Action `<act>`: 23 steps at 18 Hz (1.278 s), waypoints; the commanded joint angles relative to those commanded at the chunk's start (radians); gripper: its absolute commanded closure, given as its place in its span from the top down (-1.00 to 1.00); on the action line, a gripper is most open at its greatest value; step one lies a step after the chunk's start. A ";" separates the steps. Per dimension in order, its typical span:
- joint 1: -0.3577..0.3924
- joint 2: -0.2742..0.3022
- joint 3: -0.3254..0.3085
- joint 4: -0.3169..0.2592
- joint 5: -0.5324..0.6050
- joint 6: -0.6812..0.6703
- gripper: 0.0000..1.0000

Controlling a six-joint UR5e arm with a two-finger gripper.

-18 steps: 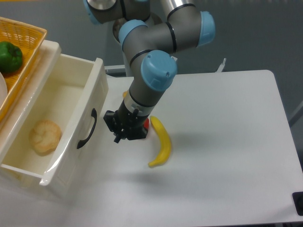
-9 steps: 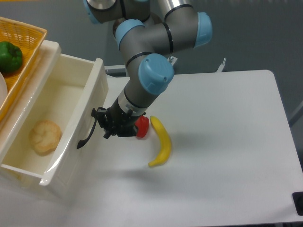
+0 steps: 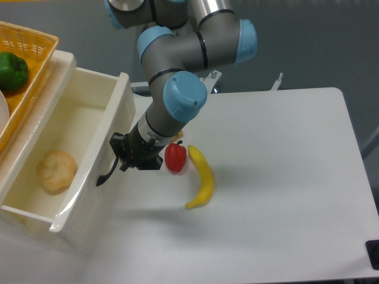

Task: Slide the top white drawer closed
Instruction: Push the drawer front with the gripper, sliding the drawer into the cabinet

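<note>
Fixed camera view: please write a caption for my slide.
Pincer at the handle of the open top drawer, bun inside.

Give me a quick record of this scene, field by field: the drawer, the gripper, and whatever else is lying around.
drawer: top white drawer pulled open, black handle on its front
inside drawer: one bread roll
gripper: gripper at the drawer front, right by the handle; almost shut
on table: red pepper and banana side by side, next to the arm
on cabinet top: wicker basket holding a green pepper
task state: drawer not yet closed
</note>
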 joint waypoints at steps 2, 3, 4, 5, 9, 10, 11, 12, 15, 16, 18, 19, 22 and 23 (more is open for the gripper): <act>-0.012 0.000 0.000 0.000 -0.002 0.000 -0.84; -0.014 0.000 0.000 0.000 -0.002 -0.002 -0.84; -0.018 0.000 0.000 0.000 -0.002 -0.005 -0.84; -0.026 0.000 0.000 0.000 -0.005 -0.014 -0.83; -0.037 0.002 0.000 0.000 -0.018 -0.026 -0.82; -0.041 0.003 0.000 0.000 -0.018 -0.026 -0.82; -0.044 0.006 0.000 0.000 -0.018 -0.026 -0.82; -0.045 0.006 0.000 0.000 -0.018 -0.026 -0.82; -0.052 0.008 0.000 -0.002 -0.018 -0.026 -0.81; -0.055 0.008 0.000 -0.005 -0.023 -0.026 -0.80; -0.063 0.008 0.000 -0.009 -0.023 -0.029 -0.80; -0.063 0.009 0.000 -0.011 -0.023 -0.034 -0.80; -0.075 0.009 0.000 -0.011 -0.023 -0.038 -0.80; -0.080 0.009 0.000 -0.011 -0.025 -0.044 -0.80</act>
